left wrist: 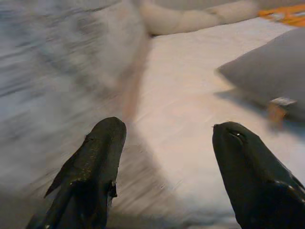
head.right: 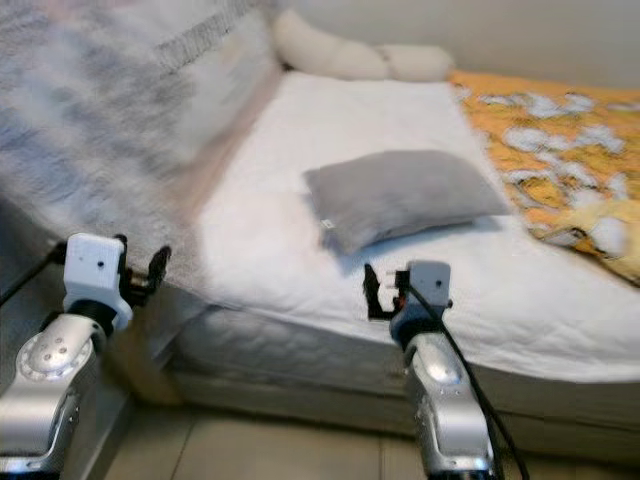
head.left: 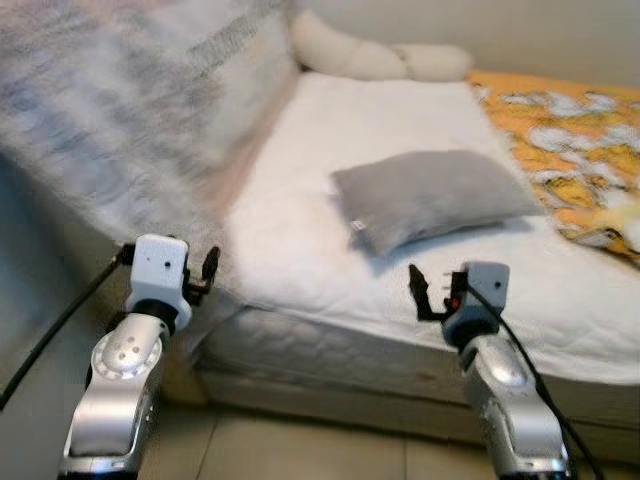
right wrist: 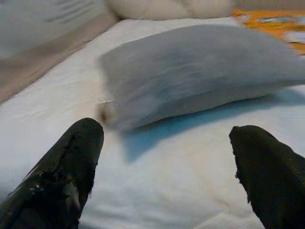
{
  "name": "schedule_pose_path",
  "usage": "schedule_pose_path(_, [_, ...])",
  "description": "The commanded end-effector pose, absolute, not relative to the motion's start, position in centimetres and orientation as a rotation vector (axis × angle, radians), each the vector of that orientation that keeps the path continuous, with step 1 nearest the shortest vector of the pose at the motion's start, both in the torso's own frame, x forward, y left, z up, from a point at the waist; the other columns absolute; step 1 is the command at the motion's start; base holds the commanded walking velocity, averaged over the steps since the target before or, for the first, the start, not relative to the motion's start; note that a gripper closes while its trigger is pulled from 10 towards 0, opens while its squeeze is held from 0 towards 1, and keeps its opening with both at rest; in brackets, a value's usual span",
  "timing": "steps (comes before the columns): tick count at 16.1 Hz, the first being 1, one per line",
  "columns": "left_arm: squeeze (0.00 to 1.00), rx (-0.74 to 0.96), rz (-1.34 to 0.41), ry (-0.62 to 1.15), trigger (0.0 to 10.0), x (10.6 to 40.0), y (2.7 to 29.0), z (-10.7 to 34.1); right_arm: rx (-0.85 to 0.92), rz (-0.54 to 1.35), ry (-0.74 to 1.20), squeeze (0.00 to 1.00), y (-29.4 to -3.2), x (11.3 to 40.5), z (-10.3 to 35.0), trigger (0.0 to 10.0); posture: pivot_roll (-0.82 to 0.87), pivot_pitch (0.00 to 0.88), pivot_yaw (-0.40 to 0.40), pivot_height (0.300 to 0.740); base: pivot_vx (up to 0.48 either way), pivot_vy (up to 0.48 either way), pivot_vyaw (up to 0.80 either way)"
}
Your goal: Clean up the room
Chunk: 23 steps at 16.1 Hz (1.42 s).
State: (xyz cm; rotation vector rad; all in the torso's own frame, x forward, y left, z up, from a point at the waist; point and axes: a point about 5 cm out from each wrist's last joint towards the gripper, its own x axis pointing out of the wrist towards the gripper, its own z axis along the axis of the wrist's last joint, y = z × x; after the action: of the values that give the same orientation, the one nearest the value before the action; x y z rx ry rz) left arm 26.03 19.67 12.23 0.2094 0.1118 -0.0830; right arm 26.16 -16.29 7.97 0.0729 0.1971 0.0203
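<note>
Grey pillow (head.left: 432,198) on mattress (head.left: 300,240): soft, light, likely compressible. My right gripper (right wrist: 167,167) spread, empty; pinch near corner. Left gripper (left wrist: 167,176) spread, idle.

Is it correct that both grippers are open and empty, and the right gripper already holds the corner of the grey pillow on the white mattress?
Not quite. The right gripper does not hold the grey pillow; the right wrist view shows its open fingers short of the pillow, with bare white mattress between them. The rest stands: the left gripper is open and empty too.
</note>
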Motion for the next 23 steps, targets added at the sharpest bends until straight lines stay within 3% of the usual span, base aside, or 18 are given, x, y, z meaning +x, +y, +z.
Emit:
schedule_pose_path(1, [0.0,0.196,-0.118,0.102,10.0,26.31,18.64,12.34,0.059,-0.017,0.2,0.0,-17.4,26.13,7.86,10.0,-0.02,0.0,-0.014,0.74,0.382,0.0,0.0])
schedule_pose_path(23, [0.0,0.222,-0.121,0.102,10.0,25.7,18.72,12.23,0.086,0.033,0.193,0.0,-16.8,26.55,7.76,10.0,0.0,0.0,-0.031,0.74,0.37,0.0,-0.11])
